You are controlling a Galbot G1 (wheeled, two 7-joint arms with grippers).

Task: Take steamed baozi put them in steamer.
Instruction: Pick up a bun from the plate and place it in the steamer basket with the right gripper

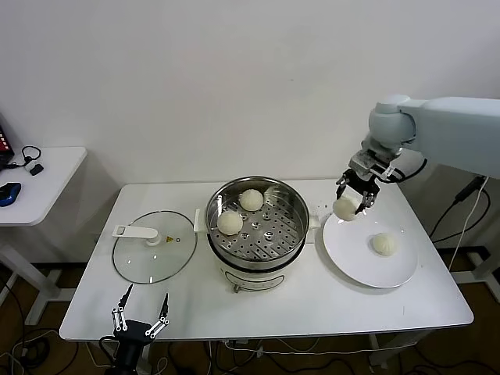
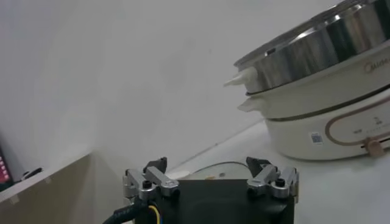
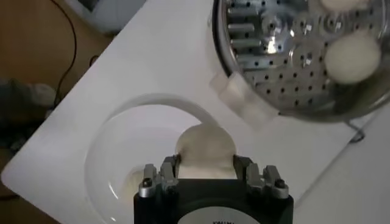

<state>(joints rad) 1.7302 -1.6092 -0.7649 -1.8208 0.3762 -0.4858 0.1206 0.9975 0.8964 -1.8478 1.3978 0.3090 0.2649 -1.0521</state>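
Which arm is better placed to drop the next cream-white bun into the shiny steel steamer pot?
Right. The right gripper already holds a cream-white pleated bun above the flat white plate, beside the shiny steel steamer pot. The left gripper hangs open and empty at the table's front edge.

You see steamer [image 1: 257, 221]: polished stainless steel, mirror-bright wall, perforated metal tray inside; base glossy cream-white plastic. Baozi [image 1: 346, 208] in right gripper [image 1: 356, 196]: matt, smooth, soft dough skin. Gripper fingers [image 3: 166, 173]: bare metal links on black matt body. Plate [image 1: 359, 266]: glossy white, smooth. Lid [image 1: 154, 244]: clear glass, white plastic handle. Table [image 1: 422, 301]: white, smooth, matt. Left gripper [image 1: 141, 309]: same metal-and-black finish.
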